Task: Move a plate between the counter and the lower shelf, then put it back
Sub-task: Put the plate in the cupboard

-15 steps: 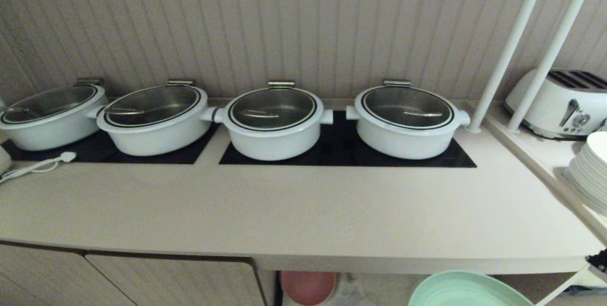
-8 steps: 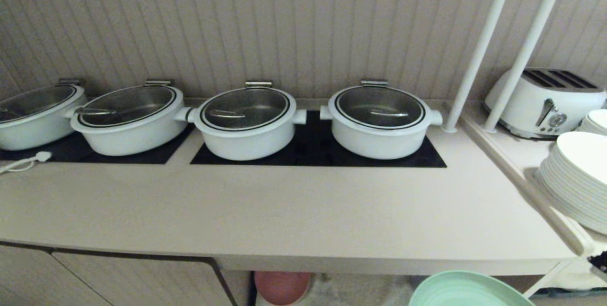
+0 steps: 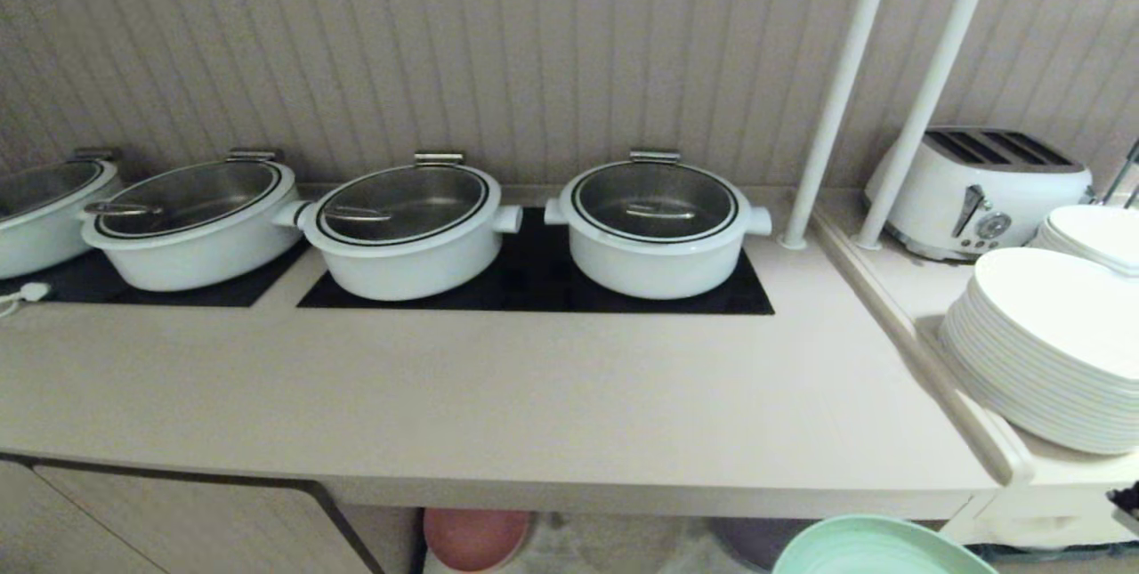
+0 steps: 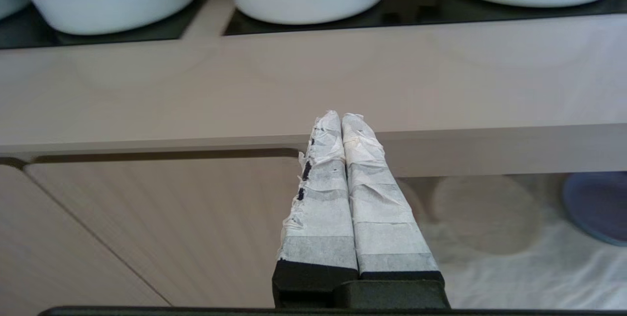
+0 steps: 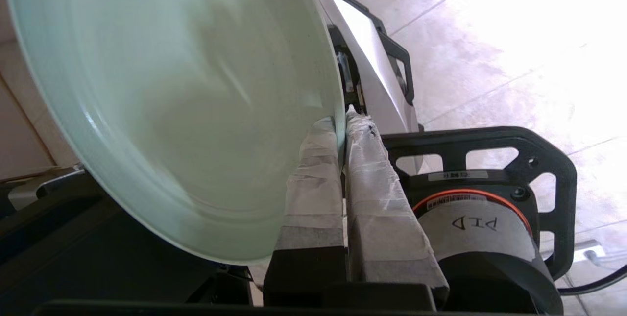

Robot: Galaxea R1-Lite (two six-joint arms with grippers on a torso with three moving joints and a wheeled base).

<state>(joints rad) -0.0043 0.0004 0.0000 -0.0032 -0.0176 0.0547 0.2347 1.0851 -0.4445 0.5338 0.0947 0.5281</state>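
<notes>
You have the long counter [image 3: 498, 414] in front of you and the green plate [image 3: 876, 552] carried just below its front edge, its rim pinched in the closed right claw [image 5: 343, 125], so next you should lift it clear and set it flat on top.

Camera swung right: pots [image 3: 405, 231] shifted left, white plate stack [image 3: 1050, 347] entered.

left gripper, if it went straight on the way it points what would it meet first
Most likely the thick front edge of the counter: the shut left gripper points at it from in front of the cabinet, though depth is hard to judge.
</notes>
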